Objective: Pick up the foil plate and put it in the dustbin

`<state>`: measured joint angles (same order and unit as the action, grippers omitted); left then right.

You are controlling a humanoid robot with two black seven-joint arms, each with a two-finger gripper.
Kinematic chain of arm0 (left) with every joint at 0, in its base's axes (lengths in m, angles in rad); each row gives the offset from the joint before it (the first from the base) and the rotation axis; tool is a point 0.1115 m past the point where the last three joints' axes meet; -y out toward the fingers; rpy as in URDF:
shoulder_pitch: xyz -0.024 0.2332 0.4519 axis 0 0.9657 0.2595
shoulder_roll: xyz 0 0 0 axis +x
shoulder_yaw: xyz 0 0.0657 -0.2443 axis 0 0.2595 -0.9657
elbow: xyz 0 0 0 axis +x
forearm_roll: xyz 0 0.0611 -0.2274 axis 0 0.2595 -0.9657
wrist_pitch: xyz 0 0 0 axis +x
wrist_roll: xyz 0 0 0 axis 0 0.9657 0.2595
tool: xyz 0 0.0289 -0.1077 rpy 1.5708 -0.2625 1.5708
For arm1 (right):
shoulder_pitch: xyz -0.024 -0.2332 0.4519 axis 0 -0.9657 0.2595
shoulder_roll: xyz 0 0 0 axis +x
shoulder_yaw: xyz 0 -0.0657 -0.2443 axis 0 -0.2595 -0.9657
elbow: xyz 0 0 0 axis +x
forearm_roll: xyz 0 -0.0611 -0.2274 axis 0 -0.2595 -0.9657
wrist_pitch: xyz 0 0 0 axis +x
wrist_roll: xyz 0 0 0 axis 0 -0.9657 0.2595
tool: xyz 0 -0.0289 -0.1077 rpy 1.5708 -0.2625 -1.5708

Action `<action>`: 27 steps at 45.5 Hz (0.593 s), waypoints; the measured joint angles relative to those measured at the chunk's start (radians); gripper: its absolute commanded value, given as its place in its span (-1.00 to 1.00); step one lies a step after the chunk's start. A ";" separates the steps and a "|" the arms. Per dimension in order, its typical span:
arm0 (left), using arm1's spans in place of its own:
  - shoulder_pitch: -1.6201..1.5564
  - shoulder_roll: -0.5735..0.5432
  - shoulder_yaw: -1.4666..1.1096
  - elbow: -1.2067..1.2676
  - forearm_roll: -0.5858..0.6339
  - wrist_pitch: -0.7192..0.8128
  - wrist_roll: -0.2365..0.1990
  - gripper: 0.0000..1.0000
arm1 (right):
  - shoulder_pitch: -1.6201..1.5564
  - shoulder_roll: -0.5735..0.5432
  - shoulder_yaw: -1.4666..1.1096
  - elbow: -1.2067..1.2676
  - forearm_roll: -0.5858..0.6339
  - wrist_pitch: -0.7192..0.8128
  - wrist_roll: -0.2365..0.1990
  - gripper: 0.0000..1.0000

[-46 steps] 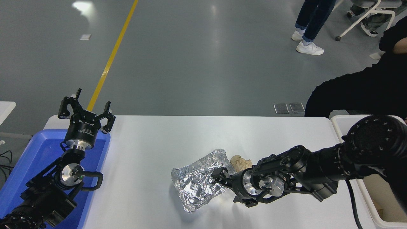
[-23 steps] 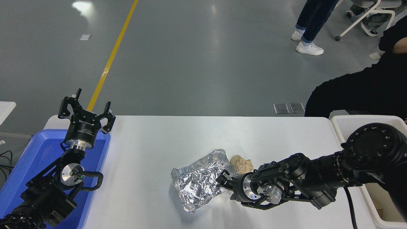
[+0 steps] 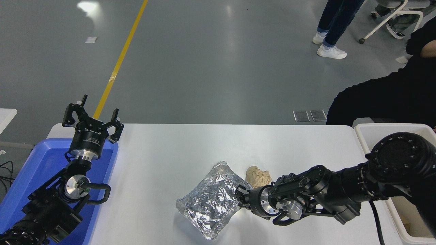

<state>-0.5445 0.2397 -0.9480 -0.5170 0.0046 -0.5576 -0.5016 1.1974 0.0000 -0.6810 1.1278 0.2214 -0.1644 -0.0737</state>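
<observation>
The foil plate (image 3: 208, 200), crinkled and silver, is at the table's front middle, tilted with one corner toward the front edge. My right gripper (image 3: 241, 196) comes in from the right and is shut on the plate's right rim. Its fingertips are partly hidden by the foil. The dustbin (image 3: 363, 131), off-white with a beige inside, stands at the table's right end, mostly behind my right arm. My left gripper (image 3: 91, 117) is open and parked over the blue tub at the left.
A tan crumpled paper lump (image 3: 258, 176) lies just behind my right gripper. The blue plastic tub (image 3: 32, 166) stands at the table's left end. A person in black sits at the far right, and another person's legs show at the top.
The foil plate has turned and shifted left and toward the front edge, with my right gripper closed on its right rim. The left arm has not moved.
</observation>
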 measured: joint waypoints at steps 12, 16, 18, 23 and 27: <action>0.000 0.000 0.000 0.000 0.000 -0.001 0.000 0.96 | 0.021 0.000 -0.005 0.013 -0.006 0.020 0.000 -1.00; 0.000 0.000 0.000 0.000 0.000 -0.001 0.000 0.96 | 0.048 0.000 -0.011 0.027 -0.007 0.033 0.000 -1.00; 0.000 0.000 0.000 0.000 0.000 -0.001 0.000 0.96 | 0.068 -0.001 -0.019 0.037 -0.007 0.044 0.000 -1.00; 0.000 0.000 0.000 0.000 0.000 -0.001 0.000 0.96 | 0.139 -0.024 -0.051 0.058 -0.008 0.086 0.000 -1.00; 0.000 0.001 0.000 0.000 0.000 -0.001 0.000 0.96 | 0.218 -0.062 -0.085 0.070 -0.009 0.151 -0.001 -1.00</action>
<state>-0.5445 0.2402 -0.9480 -0.5174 0.0046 -0.5585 -0.5016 1.4153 -0.0620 -0.7657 1.1975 0.2122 -0.0130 -0.0744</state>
